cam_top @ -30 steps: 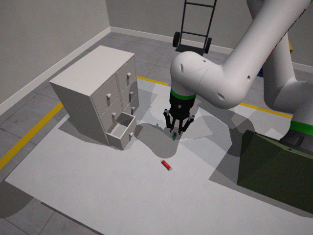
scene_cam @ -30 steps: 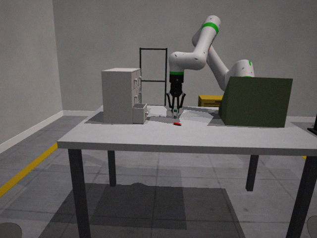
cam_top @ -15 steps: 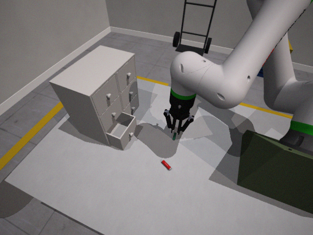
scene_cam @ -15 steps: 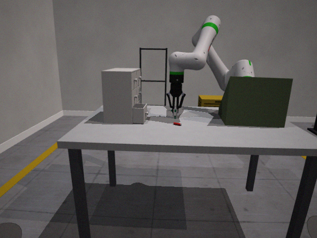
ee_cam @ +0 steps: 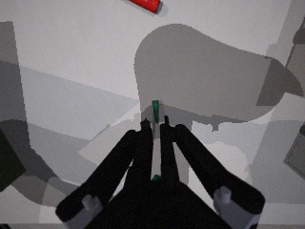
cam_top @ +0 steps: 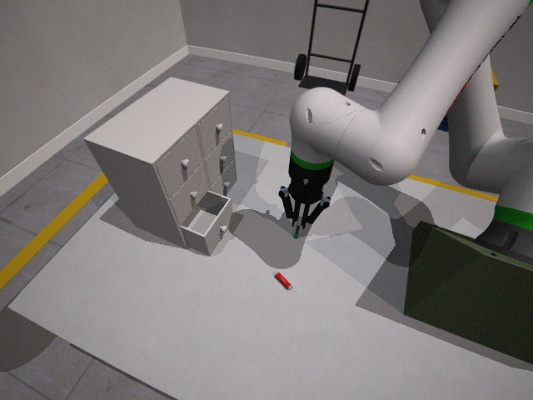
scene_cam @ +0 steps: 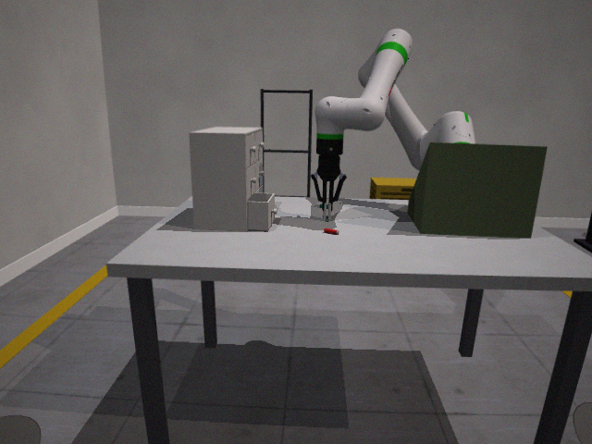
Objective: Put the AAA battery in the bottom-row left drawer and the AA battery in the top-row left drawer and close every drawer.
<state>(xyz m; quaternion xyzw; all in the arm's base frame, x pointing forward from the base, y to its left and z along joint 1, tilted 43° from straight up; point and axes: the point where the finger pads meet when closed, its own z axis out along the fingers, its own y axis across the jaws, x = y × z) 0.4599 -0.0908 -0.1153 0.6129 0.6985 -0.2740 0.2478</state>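
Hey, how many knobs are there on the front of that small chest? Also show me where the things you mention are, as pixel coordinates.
6. Left column: top knob (cam_top: 185, 163) (scene_cam: 252, 149), middle knob (cam_top: 193, 195) (scene_cam: 252, 180), bottom knob (cam_top: 223, 228) (scene_cam: 274, 211) on the pulled-out drawer (cam_top: 218, 228) (scene_cam: 261, 215). Right column: upper knob (cam_top: 219, 127) (scene_cam: 262, 144), centre knob (cam_top: 223, 158) (scene_cam: 262, 173), lowest knob (cam_top: 226, 185).

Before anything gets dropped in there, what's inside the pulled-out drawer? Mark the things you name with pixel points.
Inside the open drawer (cam_top: 209, 242) (scene_cam: 261, 214), the top view shows bare pale floor and nothing lying on it; the part nearest the chest (cam_top: 146, 116) (scene_cam: 218, 181) is hidden.
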